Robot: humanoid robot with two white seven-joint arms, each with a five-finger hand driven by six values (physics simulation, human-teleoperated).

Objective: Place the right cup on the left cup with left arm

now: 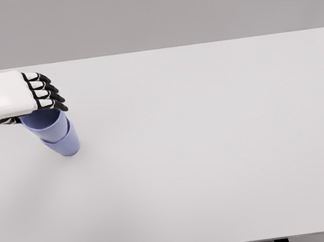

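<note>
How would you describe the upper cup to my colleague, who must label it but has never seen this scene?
Start at the white table and go to its far left part, where the left hand hovers. Just under that hand stand two blue-violet cups, one nested in the other. The upper cup is the one whose open rim sits right beneath the hand, sticking out of the lower cup.

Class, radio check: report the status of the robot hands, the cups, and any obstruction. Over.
Left robot hand over the stack, grip unclear. Right robot hand not in view. Upper cup nested in lower cup, far left of the table. Nothing obstructing. Over.
</note>
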